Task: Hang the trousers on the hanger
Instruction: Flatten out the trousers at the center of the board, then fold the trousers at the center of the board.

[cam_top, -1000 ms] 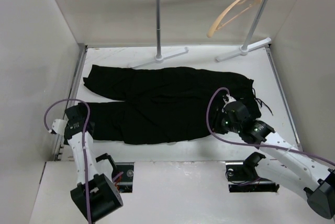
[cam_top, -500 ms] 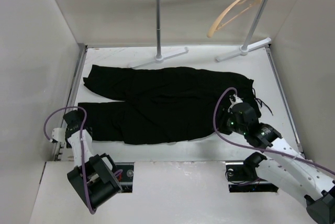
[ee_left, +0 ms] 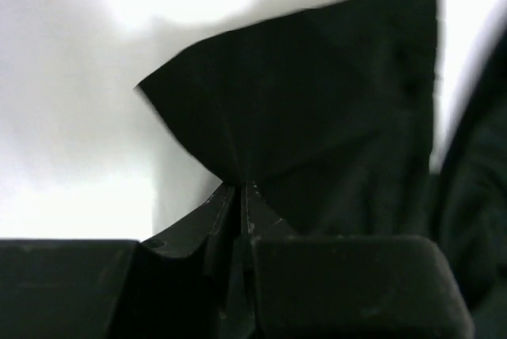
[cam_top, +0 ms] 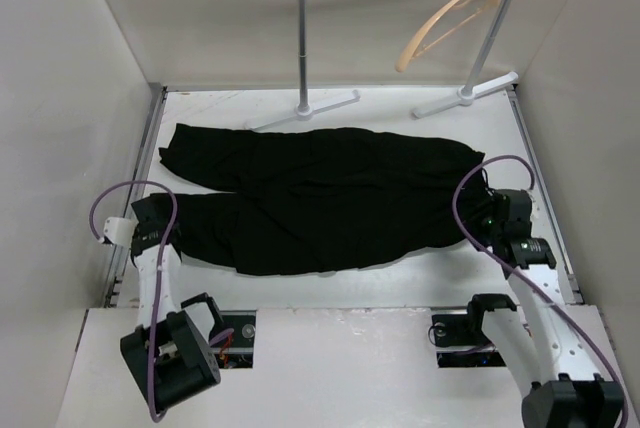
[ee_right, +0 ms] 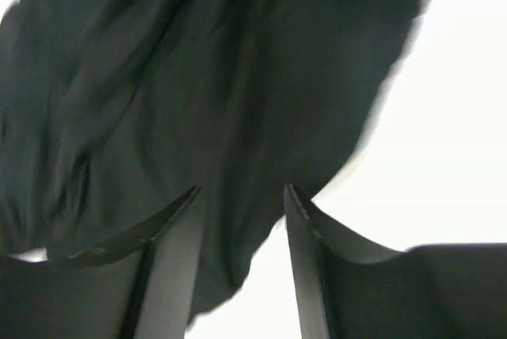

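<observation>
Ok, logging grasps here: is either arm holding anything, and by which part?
The left fingers are shut on the trousers, pinching the near leg's cuff end. The right fingers stand open at the waist end, gripping nothing.

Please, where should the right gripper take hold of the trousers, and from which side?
Grip the waist end of the trousers, coming in low from the table's right side. The cloth lies flat there, its border exposed on bare table, and the open right gripper straddles that border.
</observation>
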`<action>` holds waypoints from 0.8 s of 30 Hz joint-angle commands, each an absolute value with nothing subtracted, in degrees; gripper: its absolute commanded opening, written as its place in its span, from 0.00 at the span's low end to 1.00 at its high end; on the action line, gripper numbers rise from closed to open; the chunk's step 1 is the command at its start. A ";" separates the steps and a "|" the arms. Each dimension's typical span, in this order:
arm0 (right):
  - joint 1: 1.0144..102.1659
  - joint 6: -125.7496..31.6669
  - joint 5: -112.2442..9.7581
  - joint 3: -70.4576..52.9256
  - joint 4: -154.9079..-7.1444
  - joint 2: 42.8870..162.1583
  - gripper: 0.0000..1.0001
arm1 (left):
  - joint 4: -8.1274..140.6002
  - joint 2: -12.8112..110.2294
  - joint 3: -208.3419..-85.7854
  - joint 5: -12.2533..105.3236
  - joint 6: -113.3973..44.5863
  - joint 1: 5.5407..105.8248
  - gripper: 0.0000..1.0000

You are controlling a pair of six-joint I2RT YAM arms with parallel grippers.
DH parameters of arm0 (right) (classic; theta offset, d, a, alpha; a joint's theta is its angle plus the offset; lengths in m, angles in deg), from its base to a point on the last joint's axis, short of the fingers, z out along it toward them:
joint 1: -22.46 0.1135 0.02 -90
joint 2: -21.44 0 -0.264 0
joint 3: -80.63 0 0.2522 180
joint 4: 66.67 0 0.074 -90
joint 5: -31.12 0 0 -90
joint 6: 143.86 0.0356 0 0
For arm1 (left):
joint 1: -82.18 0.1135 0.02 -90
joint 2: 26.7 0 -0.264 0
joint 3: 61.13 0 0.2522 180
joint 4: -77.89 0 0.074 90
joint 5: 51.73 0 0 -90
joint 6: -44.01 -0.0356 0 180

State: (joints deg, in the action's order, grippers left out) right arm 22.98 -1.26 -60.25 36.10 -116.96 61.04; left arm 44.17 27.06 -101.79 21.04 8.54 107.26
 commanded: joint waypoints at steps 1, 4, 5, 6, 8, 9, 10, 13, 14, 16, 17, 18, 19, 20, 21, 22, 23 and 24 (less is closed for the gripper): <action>19.09 3.09 -64.42 38.03 -117.44 62.57 0.47 | 40.76 26.03 -104.60 17.71 8.86 104.91 0.06; 17.33 4.77 -66.96 39.27 -117.34 62.66 0.47 | 41.19 28.93 -105.04 17.27 9.12 103.32 0.06; 16.19 4.59 -68.28 39.36 -117.52 62.49 0.48 | 41.37 29.81 -105.30 17.18 9.12 103.23 0.06; 15.13 4.16 -68.72 39.53 -117.69 62.49 0.48 | 41.63 30.43 -105.57 17.18 9.12 102.97 0.05; 14.51 3.71 -68.81 39.62 -117.43 63.36 0.48 | 41.90 30.87 -105.74 17.18 8.95 102.71 0.05; 14.42 3.80 -69.25 39.88 -117.26 64.15 0.48 | 41.98 30.87 -105.83 17.09 8.77 102.62 0.05; 14.42 4.06 -69.43 40.15 -117.00 64.77 0.48 | 41.98 30.96 -105.83 17.09 8.60 102.53 0.05; 14.42 3.63 -68.65 41.99 -111.39 68.18 0.49 | 42.07 31.57 -105.83 17.00 8.42 102.18 0.05; 14.42 3.19 -67.51 42.17 -108.93 70.29 0.48 | 42.25 31.84 -105.92 16.83 8.42 102.01 0.05; 14.42 1.44 -66.62 41.91 -104.53 74.77 0.44 | 42.42 32.10 -106.09 16.74 8.33 101.83 0.05; 14.77 1.08 -66.44 41.39 -103.38 76.97 0.39 | 42.16 32.10 -106.36 16.74 8.24 101.83 0.05; 15.03 0.90 -66.79 40.86 -102.76 78.64 0.31 | 41.81 32.10 -106.53 16.57 8.16 101.83 0.05; 15.03 0.99 -67.06 40.50 -102.76 79.62 0.22 | 41.63 32.01 -106.88 16.30 8.07 101.83 0.05; 15.03 1.07 -67.23 40.33 -102.93 79.71 0.14 | 41.37 31.75 -107.15 16.04 7.81 101.83 0.05; 15.03 1.08 -67.49 40.24 -103.71 78.67 0.10 | 40.93 31.49 -107.59 15.69 7.54 101.83 0.05; 14.34 0.90 -68.11 40.24 -104.68 77.01 0.08 | 40.32 31.14 -108.20 15.25 7.19 101.83 0.04; 13.98 0.55 -68.90 40.06 -106.08 75.16 0.07 | 39.53 30.79 -108.99 14.81 6.58 101.83 0.04; 13.46 0.37 -69.08 39.80 -107.92 73.40 0.07 | 38.65 30.26 -109.87 14.29 5.88 102.18 0.04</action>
